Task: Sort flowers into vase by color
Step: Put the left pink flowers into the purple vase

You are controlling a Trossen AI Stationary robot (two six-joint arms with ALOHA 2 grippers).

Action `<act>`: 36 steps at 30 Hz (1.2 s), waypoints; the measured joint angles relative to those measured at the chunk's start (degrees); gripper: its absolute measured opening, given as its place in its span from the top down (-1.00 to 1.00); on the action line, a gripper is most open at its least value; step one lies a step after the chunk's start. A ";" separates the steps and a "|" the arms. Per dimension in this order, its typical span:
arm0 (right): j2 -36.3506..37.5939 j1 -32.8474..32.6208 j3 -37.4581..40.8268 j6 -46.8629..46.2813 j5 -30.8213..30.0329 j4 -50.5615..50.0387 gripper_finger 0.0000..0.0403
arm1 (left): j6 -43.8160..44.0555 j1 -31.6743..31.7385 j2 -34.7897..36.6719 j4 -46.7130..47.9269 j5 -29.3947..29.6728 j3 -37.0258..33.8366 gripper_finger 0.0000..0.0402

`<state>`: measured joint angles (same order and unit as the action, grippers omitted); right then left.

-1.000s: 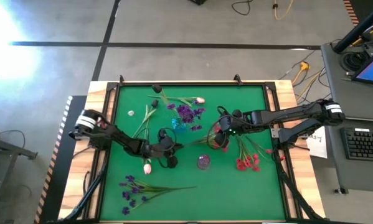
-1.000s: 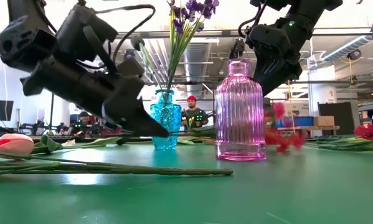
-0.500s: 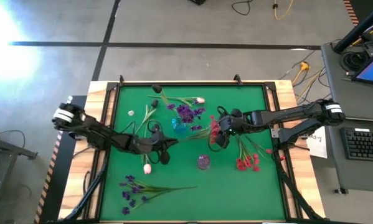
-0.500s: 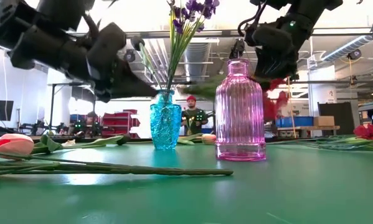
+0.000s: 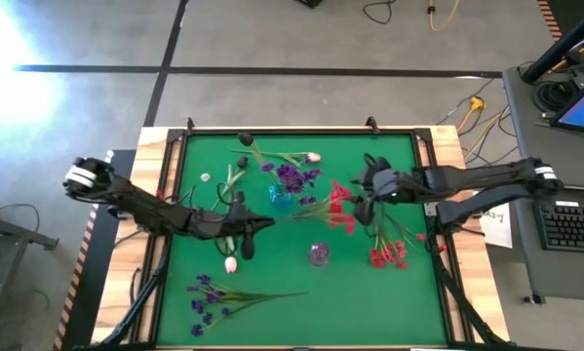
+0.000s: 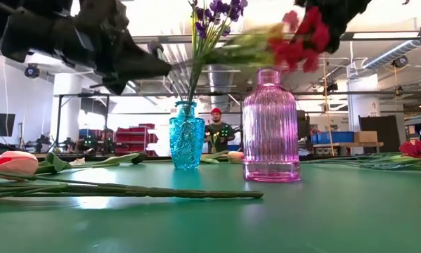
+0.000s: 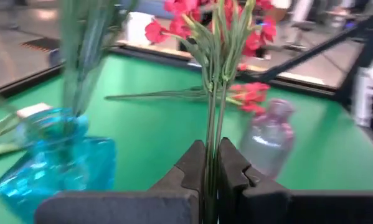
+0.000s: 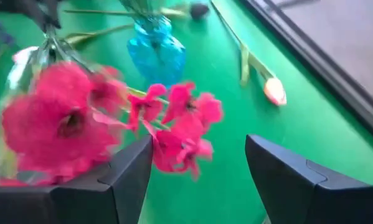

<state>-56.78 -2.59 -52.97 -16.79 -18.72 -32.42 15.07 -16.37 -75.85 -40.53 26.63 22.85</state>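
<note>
Left arm reaches in high toward the blue vase [image 5: 279, 196], left gripper [image 5: 253, 224] just beside it, jaws clamped on the stems of a red flower bunch [image 5: 337, 204] held above the surface [image 5: 389, 292]; blossoms hang between the blue vase and the right gripper [image 5: 364, 190]. Right arm stretches toward the blue vase, jaws wide, holding nothing, red blossoms just in front. Blue vase holds purple flowers [image 5: 293, 177]. Pink vase [image 5: 318, 254] near the blue one, empty. More red flowers [image 5: 387, 252], loose purple ones [image 5: 209, 294] and tulips [image 5: 230, 261] lie on the surface around the blue vase.
</note>
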 joint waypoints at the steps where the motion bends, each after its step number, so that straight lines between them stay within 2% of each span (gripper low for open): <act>1: 1.13 -0.34 0.00 1.21 0.94 0.23 -0.22 | -0.60 -0.12 0.45 0.03 -0.91 0.00 1.00; 8: 7.56 -2.90 0.00 4.45 3.15 1.93 -0.22 | -7.20 -0.21 1.92 -6.21 -9.78 -0.07 1.00; 13: 9.96 -4.61 1.53 4.94 3.28 3.76 -0.22 | -12.73 -0.21 1.96 -17.56 -17.79 -0.09 1.00; 16: 10.99 -5.46 4.46 5.56 3.70 8.33 -0.22 | -14.62 -0.23 1.98 -22.86 -20.25 -0.09 1.00; 20: 10.23 -6.71 11.64 8.99 3.95 26.61 -0.22 | -15.21 -0.21 1.98 -25.10 -20.10 -0.09 1.00; 25: 4.62 -8.69 18.59 16.63 7.30 50.56 -0.22 | -16.31 -0.19 0.26 -26.88 -19.10 1.70 1.00; 29: -2.15 -9.29 19.74 21.20 7.17 64.64 -0.22 | -17.91 -0.19 -3.70 -27.24 -17.45 5.50 1.00; 36: -12.97 -9.58 18.66 26.31 8.94 81.57 -0.22 | -21.48 -0.14 -12.11 -32.75 -16.59 11.13 1.00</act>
<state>-69.75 -12.16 -34.31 9.51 -9.78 49.15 -6.41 -16.51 -87.96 -73.28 10.03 33.98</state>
